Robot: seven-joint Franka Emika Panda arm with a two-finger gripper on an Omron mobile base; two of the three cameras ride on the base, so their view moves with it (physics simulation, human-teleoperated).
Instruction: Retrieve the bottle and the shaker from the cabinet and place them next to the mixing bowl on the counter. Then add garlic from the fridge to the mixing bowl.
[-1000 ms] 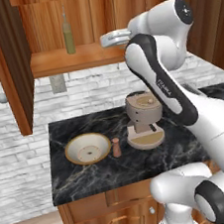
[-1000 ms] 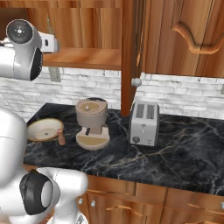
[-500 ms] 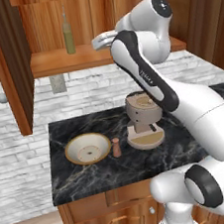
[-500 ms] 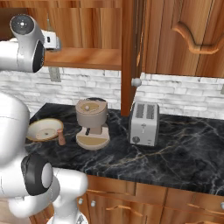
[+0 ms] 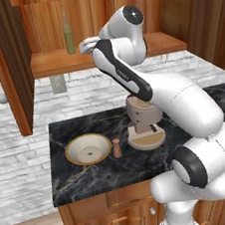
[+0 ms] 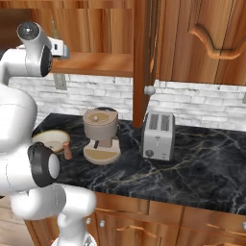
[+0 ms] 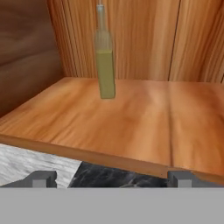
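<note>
A tall bottle (image 7: 105,65) of yellowish liquid stands upright at the back of the wooden cabinet shelf (image 7: 131,118). The left base view has the bottle (image 5: 68,37) at the shelf's left part. My gripper (image 7: 112,179) is open and empty, level with the shelf's front edge and still short of the bottle. Its fingertips (image 7: 41,178) stand wide apart. The hand (image 5: 83,45) hangs just right of the bottle, in front of the shelf. On the counter the tan mixing bowl (image 5: 88,149) sits with the small brown shaker (image 5: 117,148) upright just to its right.
A brown coffee machine (image 5: 145,125) stands right of the shaker, and a silver toaster (image 6: 157,136) further right. The open cabinet door (image 5: 8,68) hangs at the left. A wooden divider (image 6: 143,57) closes the shelf's right side. The black marble counter (image 6: 192,163) runs on to the right.
The arm has swung left along the shelf's front, bringing the open hand closer to the bottle. Bowl, shaker and bottle stay put.
</note>
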